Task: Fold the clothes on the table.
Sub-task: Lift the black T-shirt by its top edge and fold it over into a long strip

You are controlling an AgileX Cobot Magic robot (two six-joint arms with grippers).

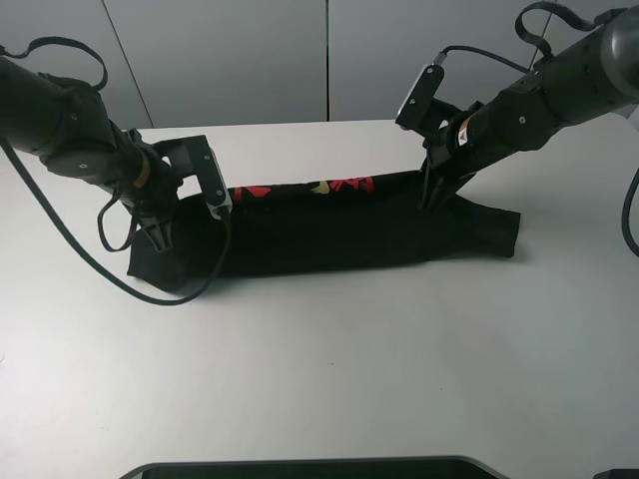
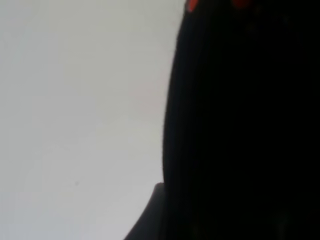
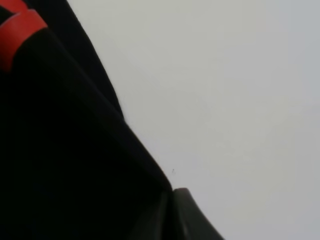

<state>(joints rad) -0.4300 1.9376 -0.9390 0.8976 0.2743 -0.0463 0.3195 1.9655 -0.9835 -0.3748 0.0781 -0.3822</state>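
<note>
The white table [image 1: 319, 379] carries the black shirt [image 1: 329, 235] across its far middle, lying as a long, narrow band with one sleeve trailing out on the right. Along its far edge a strip of red print [image 1: 300, 188] shows, so the shirt looks already folded lengthwise once. The left claw [image 1: 160, 238] is down at the band's left end and the right claw [image 1: 431, 198] at its far edge near the right end. Both are closed tight and appear to pinch the cloth, which fills about half of each wrist view close up. Spread this wide, they likely lay down the fold just made and are about to let go.
</note>
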